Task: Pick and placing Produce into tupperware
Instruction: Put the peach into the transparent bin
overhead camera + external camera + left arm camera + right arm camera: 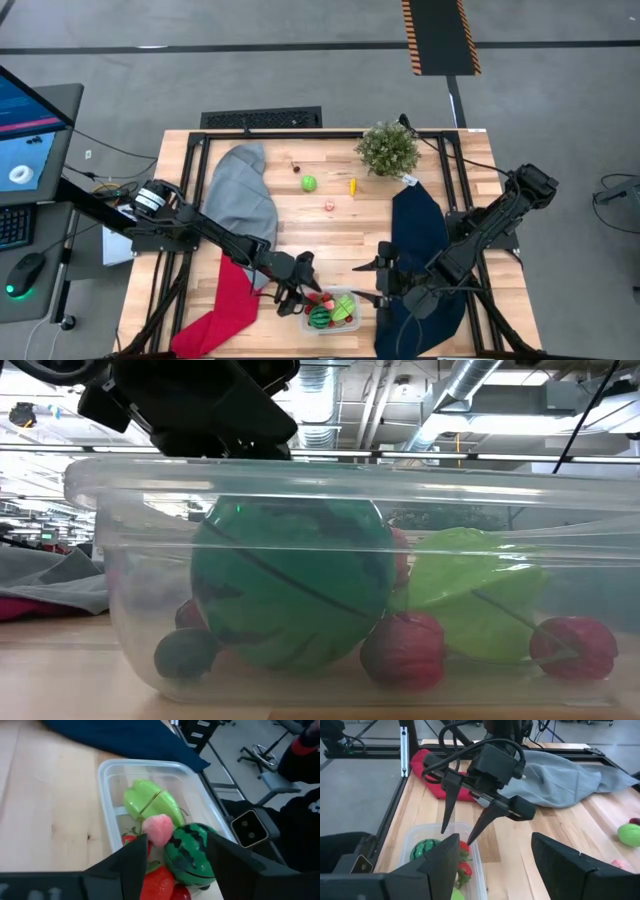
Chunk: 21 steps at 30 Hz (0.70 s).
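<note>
Left gripper (pixel 297 296) jaws apart above tupperware (pixel 348 324)

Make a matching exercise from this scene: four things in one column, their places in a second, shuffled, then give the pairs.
Things:
1. watermelon ball
2. green toy fruit
3. potted plant
4. left claw

Places:
A. loose on the bare wood, mid-table
B. open, just above the container
C. inside the clear container
D. far side of the table, beside the navy cloth

Pairs: 1-C, 2-A, 3-D, 4-B
</note>
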{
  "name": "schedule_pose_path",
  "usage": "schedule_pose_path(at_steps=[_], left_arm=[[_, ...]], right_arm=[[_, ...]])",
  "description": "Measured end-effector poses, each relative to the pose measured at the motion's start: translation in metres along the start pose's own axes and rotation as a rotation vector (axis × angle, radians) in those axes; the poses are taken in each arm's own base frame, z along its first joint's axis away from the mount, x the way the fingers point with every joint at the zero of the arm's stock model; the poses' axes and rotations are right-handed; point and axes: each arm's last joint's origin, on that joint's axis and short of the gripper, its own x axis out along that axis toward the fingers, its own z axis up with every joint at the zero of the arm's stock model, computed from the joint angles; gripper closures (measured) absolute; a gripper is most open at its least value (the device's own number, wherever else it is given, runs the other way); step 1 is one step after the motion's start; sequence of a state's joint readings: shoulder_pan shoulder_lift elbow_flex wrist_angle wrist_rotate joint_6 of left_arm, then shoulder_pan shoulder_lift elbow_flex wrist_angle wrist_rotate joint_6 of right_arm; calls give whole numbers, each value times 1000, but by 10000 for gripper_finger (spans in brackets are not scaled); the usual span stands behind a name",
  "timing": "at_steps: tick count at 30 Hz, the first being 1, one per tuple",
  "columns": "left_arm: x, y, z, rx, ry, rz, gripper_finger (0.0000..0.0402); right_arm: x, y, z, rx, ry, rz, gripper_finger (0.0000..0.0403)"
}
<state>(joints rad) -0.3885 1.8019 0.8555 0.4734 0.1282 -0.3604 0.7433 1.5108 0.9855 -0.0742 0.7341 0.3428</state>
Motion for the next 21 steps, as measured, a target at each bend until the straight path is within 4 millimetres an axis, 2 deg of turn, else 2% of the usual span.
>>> schedule_pose_path(at_steps=[10,18,21], left_arm=[[0,-2,-1,13,3,8,200],[-3,-6,-6,178,-81,49,200],[-14,0,-11,179,-91,115,200]], right_arm=[[7,-2,-1,39,4,-17,132],[52,-9,-28,-7,95,-131,133],[62,-16,-27,6,85,-157,133]])
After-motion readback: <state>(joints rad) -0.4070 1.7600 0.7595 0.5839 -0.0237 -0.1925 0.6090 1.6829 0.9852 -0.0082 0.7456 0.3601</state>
